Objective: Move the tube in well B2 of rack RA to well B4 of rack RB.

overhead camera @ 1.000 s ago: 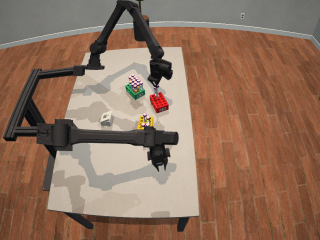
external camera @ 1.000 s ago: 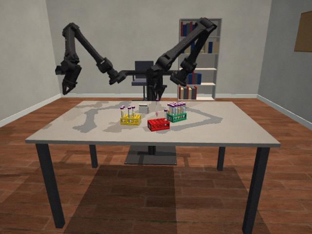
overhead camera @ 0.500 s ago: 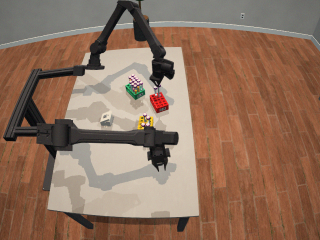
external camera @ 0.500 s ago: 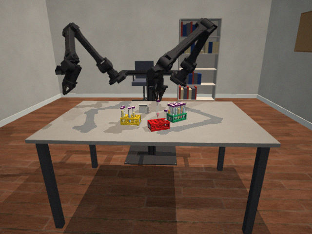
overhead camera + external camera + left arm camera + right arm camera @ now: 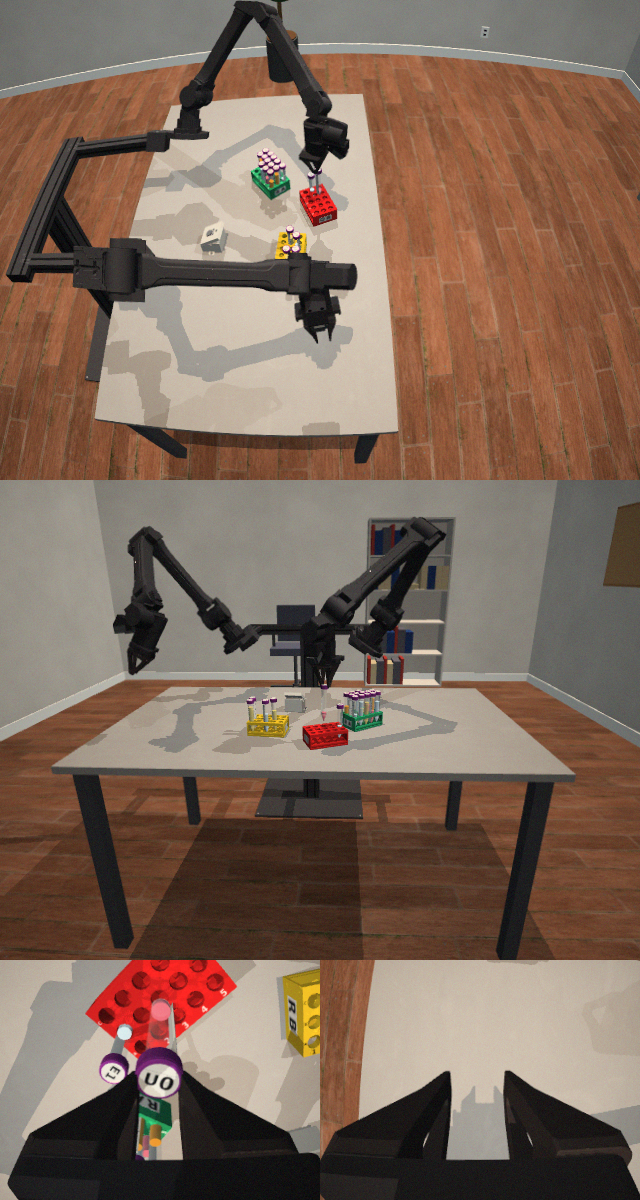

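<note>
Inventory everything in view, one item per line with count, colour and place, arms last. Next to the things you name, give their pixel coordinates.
source rack: 1, green (image 5: 279, 192) (image 5: 363, 724), on the table, tubes crowded in it
destination rack: 1, yellow (image 5: 282, 241) (image 5: 268, 731), on the table, four tubes visible
third rack: 1, red (image 5: 325, 211) (image 5: 325, 739), between them, nearer the far edge from the bases
tube E1: 1, purple cap (image 5: 114, 1069), in the red rack
held tube: 1, purple cap (image 5: 159, 1077), above the red rack
box: 1, white (image 5: 212, 238) (image 5: 294, 703), on the table
table: 1, pale top (image 5: 258, 397) (image 5: 310, 765)
plant pot: 1, dark (image 5: 279, 64), by the wall
bookshelf: 1, grey (image 5: 448, 573), back wall
chair: 1, grey (image 5: 295, 616), behind the table
arms: 2, black, each with a hand
</note>
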Available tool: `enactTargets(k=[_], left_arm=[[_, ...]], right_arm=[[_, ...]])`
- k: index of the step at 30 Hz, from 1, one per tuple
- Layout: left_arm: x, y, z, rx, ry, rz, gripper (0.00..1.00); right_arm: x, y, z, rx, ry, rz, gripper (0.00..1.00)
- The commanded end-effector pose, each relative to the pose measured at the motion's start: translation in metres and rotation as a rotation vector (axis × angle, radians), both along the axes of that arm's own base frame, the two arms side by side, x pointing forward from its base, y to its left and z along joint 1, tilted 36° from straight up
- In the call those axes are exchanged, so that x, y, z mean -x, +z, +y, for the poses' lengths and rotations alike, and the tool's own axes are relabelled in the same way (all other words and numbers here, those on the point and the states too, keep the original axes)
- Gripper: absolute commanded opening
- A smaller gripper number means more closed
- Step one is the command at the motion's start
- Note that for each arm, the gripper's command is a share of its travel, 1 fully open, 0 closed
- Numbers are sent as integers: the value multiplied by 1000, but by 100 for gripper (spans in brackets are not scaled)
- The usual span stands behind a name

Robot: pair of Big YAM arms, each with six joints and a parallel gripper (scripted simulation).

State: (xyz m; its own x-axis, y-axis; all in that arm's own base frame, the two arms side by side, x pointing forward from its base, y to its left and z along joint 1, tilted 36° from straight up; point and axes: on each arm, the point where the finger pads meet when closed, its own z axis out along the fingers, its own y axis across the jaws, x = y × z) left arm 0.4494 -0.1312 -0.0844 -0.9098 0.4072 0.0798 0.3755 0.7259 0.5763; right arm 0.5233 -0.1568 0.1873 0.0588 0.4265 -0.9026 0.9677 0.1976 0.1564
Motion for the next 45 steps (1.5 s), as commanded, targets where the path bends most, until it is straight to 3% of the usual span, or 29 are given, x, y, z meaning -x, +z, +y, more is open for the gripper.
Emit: enactTargets(k=[1,8,24,32,45], left_arm=[[-3,-6,9,-17,4,32,0],[9,-10,15,-26,4,49,0],[0,2,1,0,-5,0,0],[-15,-4,7,3,4,-7,0],[-9,-10,12,-5,4,8,0]], right_arm=[[-7,12,2,1,3,-29,30],[-7,12,2,1,3,-29,30],[-7,12,2,1,3,-29,30],[-7,12,2,1,3,-29,30],[-7,12,2,1,3,-29,30]])
